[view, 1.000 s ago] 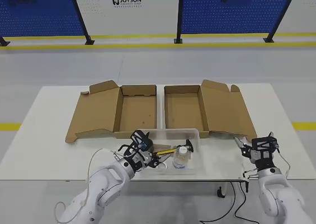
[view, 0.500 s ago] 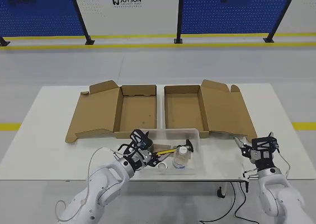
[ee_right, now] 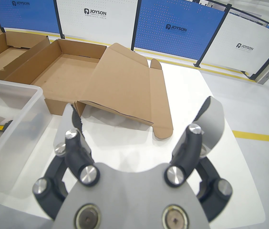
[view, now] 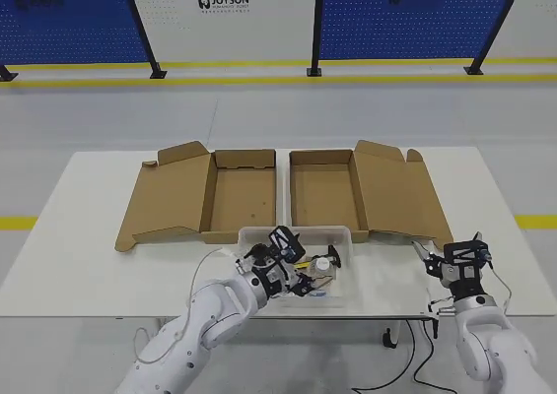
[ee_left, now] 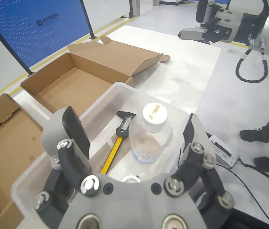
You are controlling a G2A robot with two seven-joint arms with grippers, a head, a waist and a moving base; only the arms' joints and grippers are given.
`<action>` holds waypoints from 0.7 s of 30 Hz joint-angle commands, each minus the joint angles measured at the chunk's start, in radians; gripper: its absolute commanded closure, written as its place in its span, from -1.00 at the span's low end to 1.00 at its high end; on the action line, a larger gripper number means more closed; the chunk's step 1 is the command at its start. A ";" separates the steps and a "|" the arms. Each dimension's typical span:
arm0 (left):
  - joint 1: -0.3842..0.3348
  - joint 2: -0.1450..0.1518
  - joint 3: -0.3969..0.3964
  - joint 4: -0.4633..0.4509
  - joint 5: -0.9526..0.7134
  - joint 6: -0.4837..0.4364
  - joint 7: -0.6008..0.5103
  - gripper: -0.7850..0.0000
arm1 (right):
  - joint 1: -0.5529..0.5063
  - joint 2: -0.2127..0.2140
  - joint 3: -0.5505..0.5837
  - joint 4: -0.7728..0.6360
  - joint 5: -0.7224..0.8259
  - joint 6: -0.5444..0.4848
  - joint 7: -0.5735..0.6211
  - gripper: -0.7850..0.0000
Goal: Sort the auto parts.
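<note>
Clear bottle, white cap, upright in clear bin at the table front edge; yellow-scaled caliper lies just beside it. Left gripper over bin, fingers spread wide, holding nothing. Right gripper above table's right front corner, likewise spread, empty. Two open cardboard boxes side by side behind bin.

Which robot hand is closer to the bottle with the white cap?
Left. The left gripper hangs open over the clear bin, right beside the bottle. The right gripper sits open over the table, outside the bin.
</note>
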 commanded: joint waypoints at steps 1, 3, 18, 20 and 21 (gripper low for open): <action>-0.017 -0.007 0.021 0.030 -0.025 -0.003 0.003 -1.00 | 0.000 0.000 0.000 0.000 0.000 0.000 0.000 -1.00; -0.028 -0.012 0.035 0.054 -0.042 -0.010 0.003 -1.00 | 0.000 0.000 0.000 0.000 0.000 0.000 0.000 -1.00; -0.088 -0.051 0.107 0.207 -0.178 -0.040 0.088 -1.00 | 0.000 0.000 0.000 0.000 0.000 0.000 0.000 -1.00; -0.094 -0.054 0.114 0.221 -0.180 -0.049 0.096 -1.00 | 0.000 0.000 0.000 0.000 0.000 0.000 0.000 -1.00; -0.097 -0.056 0.118 0.226 -0.179 -0.052 0.098 -1.00 | 0.000 0.000 0.000 0.000 0.000 0.000 0.000 -1.00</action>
